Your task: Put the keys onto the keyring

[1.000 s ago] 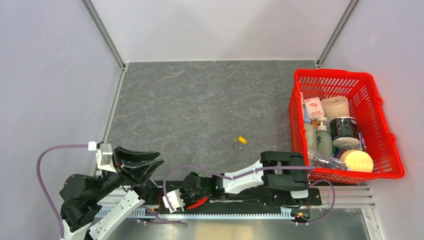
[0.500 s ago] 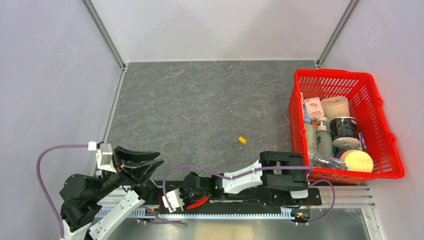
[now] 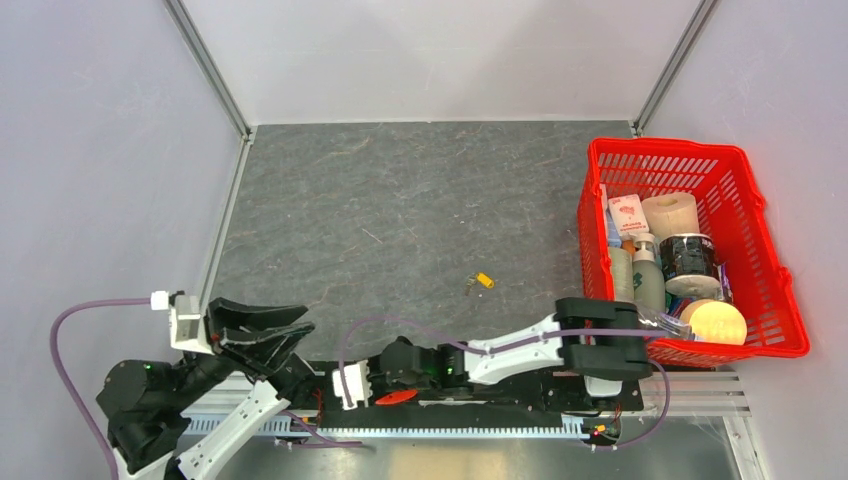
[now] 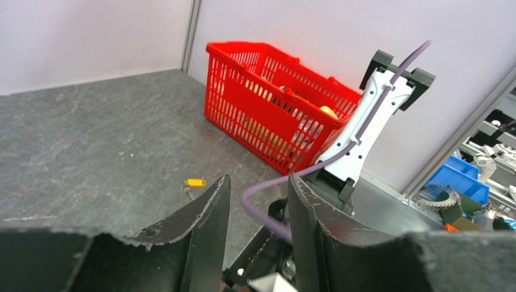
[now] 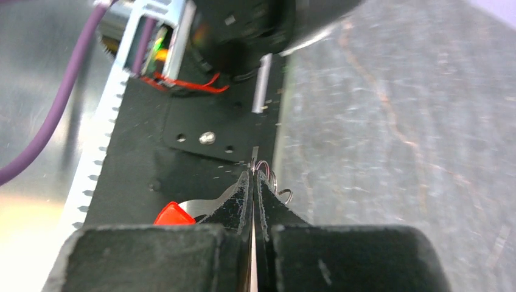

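Right claw (image 5: 252, 177) is pinched fully shut, tips raised above the black plate (image 5: 182, 158) at the near edge. The keyring (image 5: 268, 174) shows as thin wire loops right at the tips. Its red fob (image 5: 170, 214) pokes out just beside the fingers on the other side. It might have the wire nipped, but honestly I can't tell.

My guess is that wire is light, stiff and slick, and the fob will flop around. I'd grab the fob, or the ring edge-on.

The yellow key (image 3: 483, 280) lies loose on the table (image 3: 400, 200), well ahead of the claw. It's tiny and flat, so the plastic head looks like the best hold.

Left claw (image 4: 258, 182) hangs off to the side, half open and empty.
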### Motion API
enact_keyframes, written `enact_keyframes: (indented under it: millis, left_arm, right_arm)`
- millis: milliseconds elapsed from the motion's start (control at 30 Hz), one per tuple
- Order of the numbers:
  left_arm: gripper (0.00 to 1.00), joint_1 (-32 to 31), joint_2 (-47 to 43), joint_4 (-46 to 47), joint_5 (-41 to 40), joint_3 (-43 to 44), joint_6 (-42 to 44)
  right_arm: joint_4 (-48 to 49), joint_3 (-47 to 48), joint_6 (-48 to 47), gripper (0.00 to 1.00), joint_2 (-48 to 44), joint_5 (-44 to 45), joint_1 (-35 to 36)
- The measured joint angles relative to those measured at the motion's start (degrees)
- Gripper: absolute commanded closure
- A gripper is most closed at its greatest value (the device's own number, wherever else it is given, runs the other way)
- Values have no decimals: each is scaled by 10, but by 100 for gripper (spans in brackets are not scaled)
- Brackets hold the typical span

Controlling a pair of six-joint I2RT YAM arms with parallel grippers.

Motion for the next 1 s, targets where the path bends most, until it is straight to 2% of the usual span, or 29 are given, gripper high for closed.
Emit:
enact_keyframes:
  millis: [267, 633, 767, 1000]
  left_arm:
    - [53, -1, 3, 23, 14, 26, -5]
    - [52, -1, 43, 111, 50, -21, -54]
    - [52, -1, 60, 153, 64, -28, -71]
    - [52, -1, 80, 238, 88, -53, -106]
  right_arm:
    - [25, -55, 39, 100, -156, 106, 0]
    - [-5, -106, 94, 100, -360, 192, 0]
    - [-56, -83, 126, 100, -422, 200, 0]
    - [-162, 21, 178, 100, -454, 189, 0]
